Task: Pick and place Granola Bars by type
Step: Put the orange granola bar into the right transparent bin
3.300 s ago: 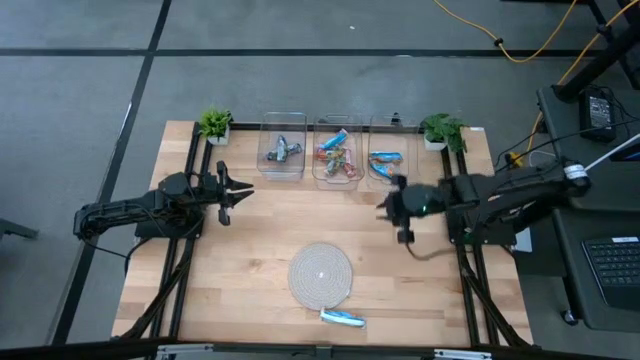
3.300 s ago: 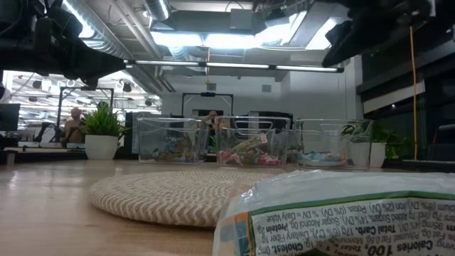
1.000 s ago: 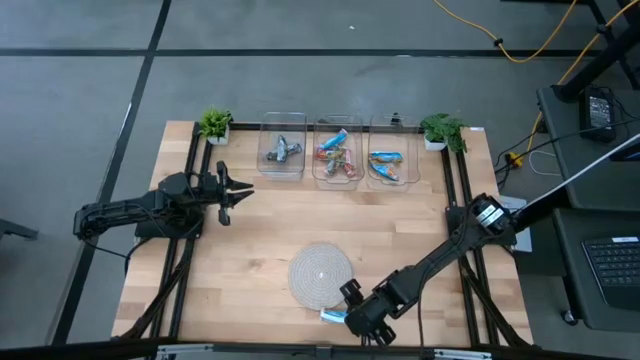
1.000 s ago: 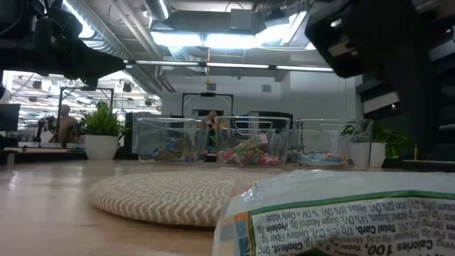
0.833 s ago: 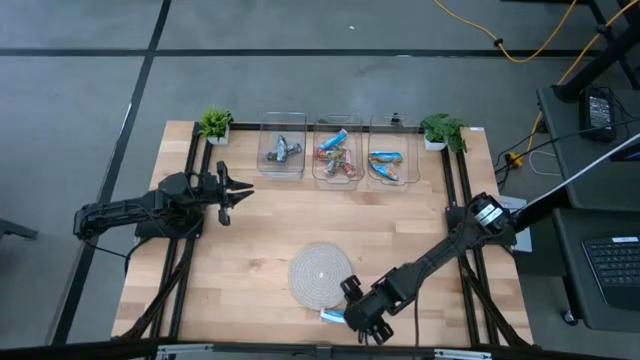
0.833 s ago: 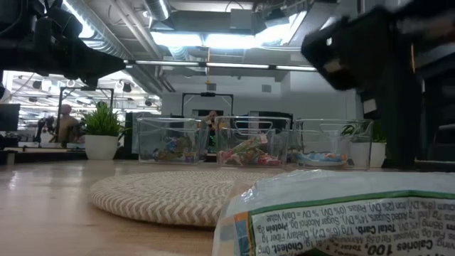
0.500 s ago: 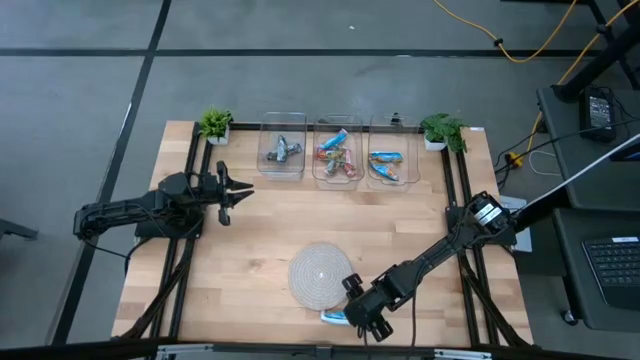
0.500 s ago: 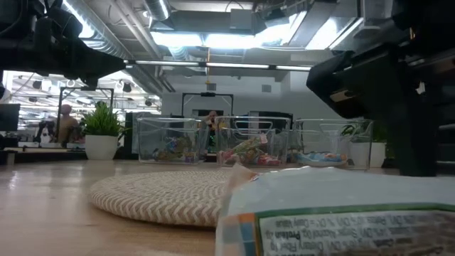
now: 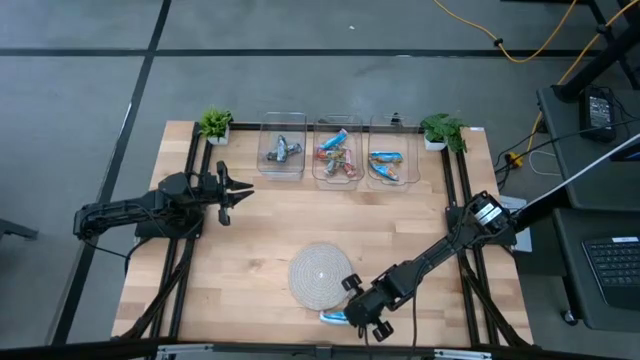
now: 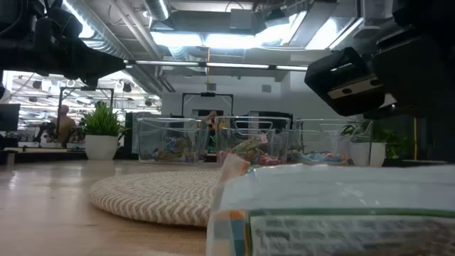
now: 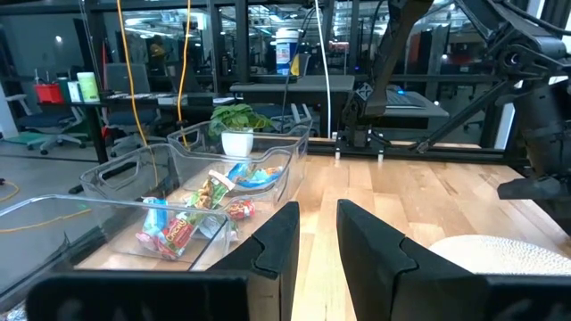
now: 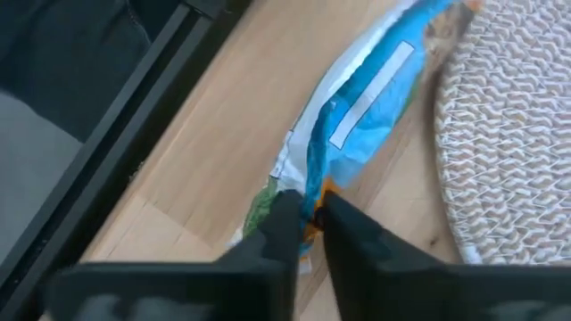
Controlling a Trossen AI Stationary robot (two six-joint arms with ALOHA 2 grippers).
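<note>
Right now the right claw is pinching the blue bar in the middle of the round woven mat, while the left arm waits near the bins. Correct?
Not quite. The blue bar lies on the bare wood beside the round woven mat, not in its middle; the right wrist view shows this. The right claw does pinch the bar's end, and the left claw waits near the bins.

The right arm stretches from the table's right edge down toward its near edge, wrist low; the right gripper (image 9: pixel 352 318) has its fingers (image 12: pixel 284 234) pinched together on a blue bar (image 12: pixel 361 102); the left arm waits at the table's left side, the left gripper (image 9: pixel 243 191) raised with its fingers a narrow gap apart.
</note>
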